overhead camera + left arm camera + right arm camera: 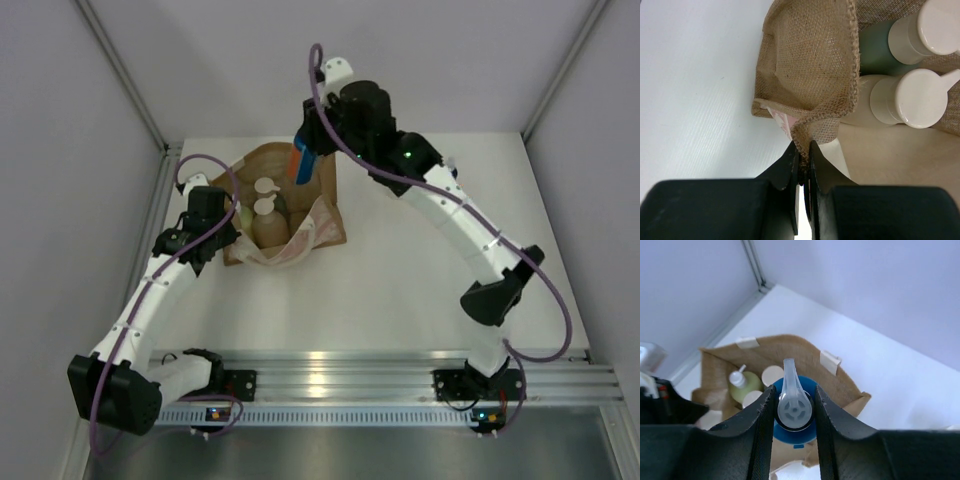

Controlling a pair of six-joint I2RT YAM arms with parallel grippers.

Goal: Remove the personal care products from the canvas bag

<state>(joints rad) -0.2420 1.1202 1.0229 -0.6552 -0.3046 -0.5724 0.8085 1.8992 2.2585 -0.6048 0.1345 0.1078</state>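
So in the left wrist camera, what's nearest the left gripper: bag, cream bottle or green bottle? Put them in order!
1. canvas bag: edge pinched in the left gripper.
2. cream bottle: inside, to the right.
3. grey-green bottle: beyond it, upper right.

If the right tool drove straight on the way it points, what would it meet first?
The right tool would likely push its gripped blue bottle over the open canvas bag and into the wall. Depth is unclear.
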